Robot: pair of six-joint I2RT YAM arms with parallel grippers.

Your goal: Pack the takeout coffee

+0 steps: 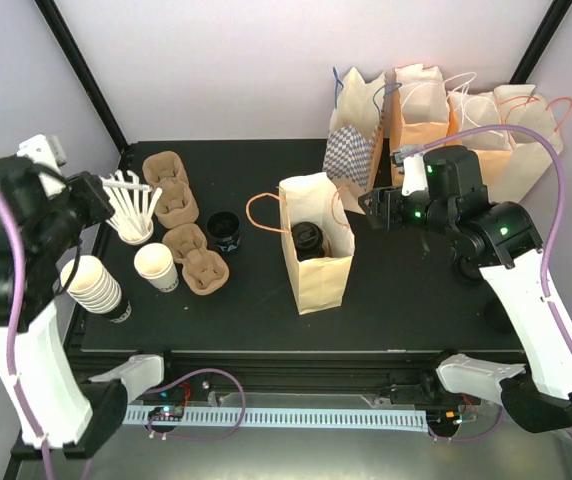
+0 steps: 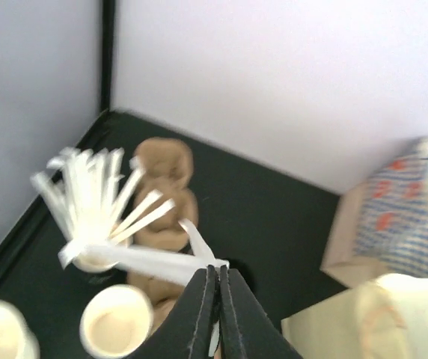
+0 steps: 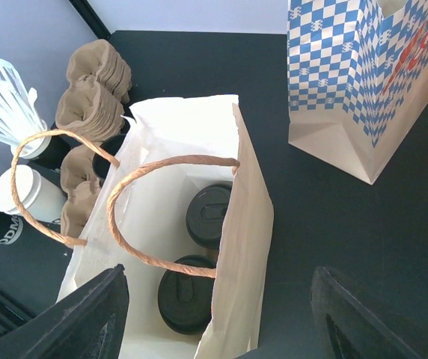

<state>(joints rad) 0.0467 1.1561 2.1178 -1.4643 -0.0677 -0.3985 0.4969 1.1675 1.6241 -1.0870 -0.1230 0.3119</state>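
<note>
**Coffee bagged, stirrers in the grip**

We judge the packing to be at the extras. The takeout coffee stands inside the open paper bag in the middle of the desk. Only black lids show: we count two, side by side on the bag's floor.

The left end effector is pinched narrow on two white stirrers, just beside the cup of stirrers at the desk's left edge. The right end effector stands wide and holds nothing, near the bag's right wall.

The next move, as we read it, calls for carrying the stirrers across to the bag's mouth and releasing them between the two rope handles, without snagging them.

Otherwise we count one blue-checked bag at the back among several plain ones, one unlidded black cup and one upright white cup.
</note>
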